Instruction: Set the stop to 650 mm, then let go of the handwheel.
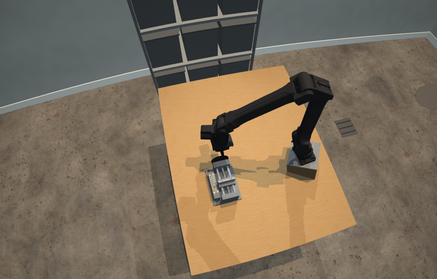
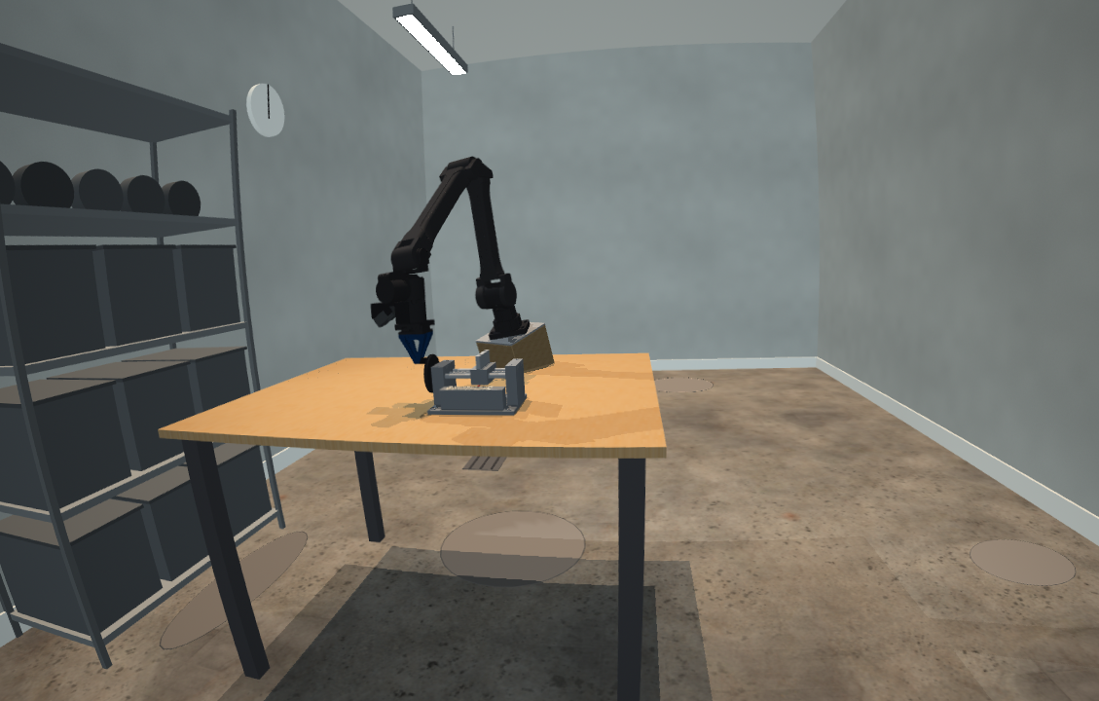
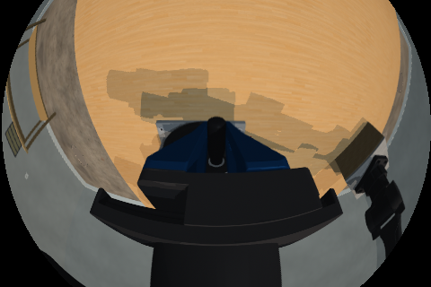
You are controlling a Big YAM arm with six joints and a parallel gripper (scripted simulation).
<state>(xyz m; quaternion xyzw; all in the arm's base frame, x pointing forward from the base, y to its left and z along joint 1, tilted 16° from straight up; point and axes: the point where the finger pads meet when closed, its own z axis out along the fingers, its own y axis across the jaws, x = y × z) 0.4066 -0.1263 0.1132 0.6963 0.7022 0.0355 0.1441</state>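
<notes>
The grey stop device (image 1: 230, 197) (image 2: 473, 400) stands on the table. Its stop carriage (image 1: 226, 181) (image 2: 481, 375) sits around the middle of the rails. A pale scale (image 1: 212, 181) runs alongside, with a small red mark by it in the top view; the numbers are too small to read. The black handwheel (image 1: 220, 159) (image 2: 429, 374) (image 3: 183, 134) is on the device's end nearest the shelf. My gripper (image 1: 222, 153) (image 2: 419, 358) (image 3: 216, 127) points down at the wheel's outer side. Its blue fingers are shut on the dark crank handle (image 3: 216, 141). The fingers partly hide the wheel in the wrist view.
The arm's base stands on a block (image 1: 301, 169) (image 2: 527, 347) (image 3: 360, 149) at the other side of the table (image 1: 268, 215) (image 2: 317, 409) (image 3: 238, 31). A tall shelf (image 1: 199, 64) (image 2: 117, 370) with dark bins stands beyond the table's edge.
</notes>
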